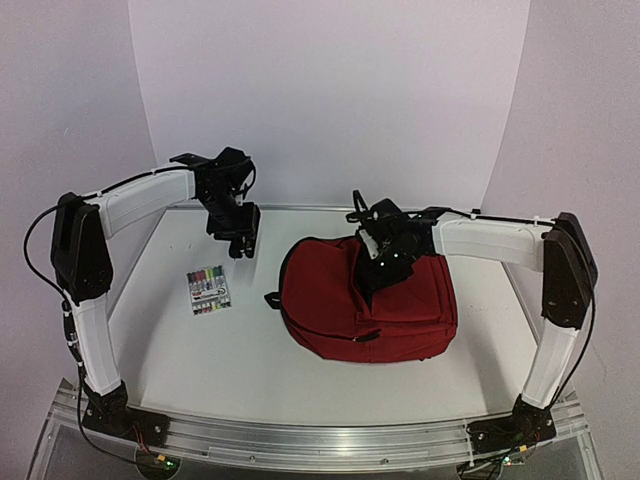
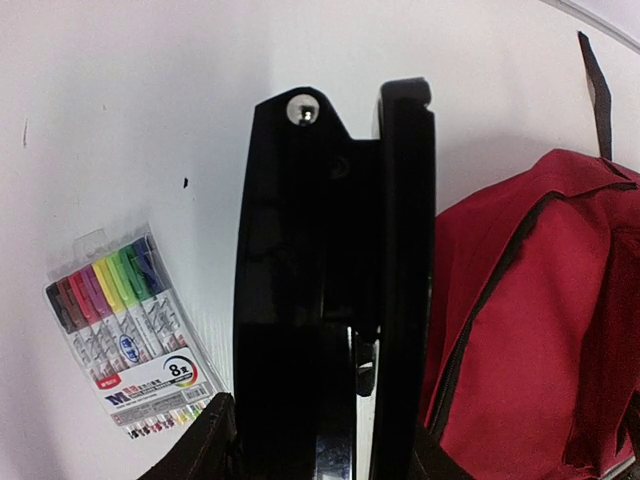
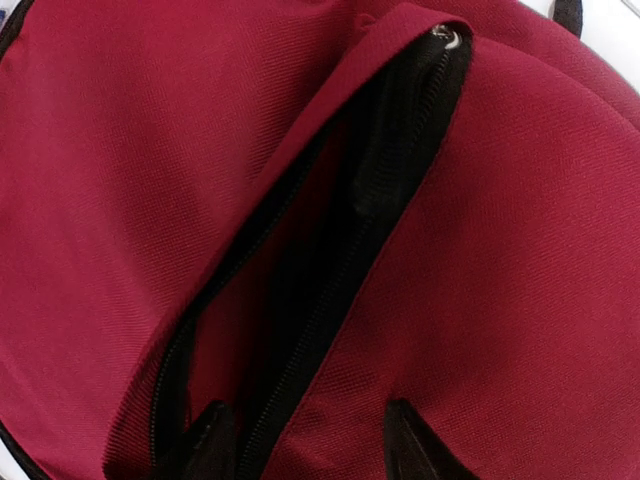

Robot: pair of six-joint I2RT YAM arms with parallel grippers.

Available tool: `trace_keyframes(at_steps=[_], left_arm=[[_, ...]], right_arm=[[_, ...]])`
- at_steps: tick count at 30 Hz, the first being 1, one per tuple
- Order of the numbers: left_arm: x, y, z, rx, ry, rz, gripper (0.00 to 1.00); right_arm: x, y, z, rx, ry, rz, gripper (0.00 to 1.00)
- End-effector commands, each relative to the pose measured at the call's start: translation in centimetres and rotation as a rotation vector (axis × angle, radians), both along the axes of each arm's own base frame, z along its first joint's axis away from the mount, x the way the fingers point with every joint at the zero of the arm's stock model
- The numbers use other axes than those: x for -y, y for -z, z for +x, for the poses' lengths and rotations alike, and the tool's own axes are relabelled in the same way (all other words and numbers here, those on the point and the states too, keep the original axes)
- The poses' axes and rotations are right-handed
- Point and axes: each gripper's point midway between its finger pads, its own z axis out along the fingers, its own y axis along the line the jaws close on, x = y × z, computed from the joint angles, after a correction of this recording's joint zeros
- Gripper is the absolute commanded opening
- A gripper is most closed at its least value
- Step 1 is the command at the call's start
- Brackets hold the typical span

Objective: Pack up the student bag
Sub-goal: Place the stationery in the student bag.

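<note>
The dark red student bag (image 1: 400,310) lies flat at the centre right of the table, and it also shows in the left wrist view (image 2: 540,320). Its zip opening (image 3: 330,250) gapes, dark inside. My right gripper (image 1: 385,258) sits low on the bag's top. In the right wrist view my right gripper (image 3: 310,445) is open and straddles the zip edge, one fingertip in the opening and one on the outer fabric. My left gripper (image 1: 240,240) hovers left of the bag, shut on a long black stapler-like object (image 2: 320,250) that stands upright between its fingers.
A clear pack of coloured markers (image 1: 209,290) lies on the white table left of the bag, below the left gripper, and also shows in the left wrist view (image 2: 120,340). A black bag strap (image 2: 595,80) trails at the back. White walls curve round the table.
</note>
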Motion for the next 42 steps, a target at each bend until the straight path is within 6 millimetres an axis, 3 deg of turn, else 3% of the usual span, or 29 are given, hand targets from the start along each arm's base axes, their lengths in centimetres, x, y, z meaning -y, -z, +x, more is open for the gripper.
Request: trace_keyframes(at_steps=[1,5,6,13,19,25,29,35,39,42], left_arm=[[1.2,-5.4,0.4,0.123,-0.005,-0.083,0.31],[2.7,-5.9,-0.5,0.139,0.05,-0.14,0.31],[3.1,-6.1,-0.7,0.148,0.071,-0.153,0.31],[7.5,-7.0,-3.1,0.175,0.298,-0.259,0.31],[13.2,-7.5,-6.6,0.24,0.606,-0.326,0.33],[18.6,-6.0,-10.1,0.229,0.875,-0.307,0.33],[21.2,-3.5,-12.7,0.175,1.013,-0.246,0.32],[22.7,-0.8,-12.9,0.14,1.065,-0.165,0.31],[23.0,1.0,-11.9,0.13,1.051,-0.121,0.31],[23.9,1.2,-10.4,0.157,1.02,-0.101,0.31]], right_arm=[[0.8,-0.5,1.1,0.056,0.04,-0.043,0.25],[0.8,-3.3,1.0,0.092,0.048,0.0,0.02],[0.9,-4.2,0.9,0.104,0.051,0.015,0.0],[2.6,-7.2,1.2,0.09,0.089,0.149,0.0],[2.4,-6.8,0.3,-0.035,0.055,0.292,0.0],[4.3,-5.9,0.4,-0.126,0.096,0.372,0.0],[4.3,-6.4,-0.1,-0.144,0.096,0.414,0.0],[4.0,-9.1,-0.5,-0.113,0.1,0.501,0.0],[3.9,-10.4,-0.9,-0.097,0.111,0.546,0.0],[3.9,-10.6,-1.1,-0.101,0.122,0.56,0.0]])
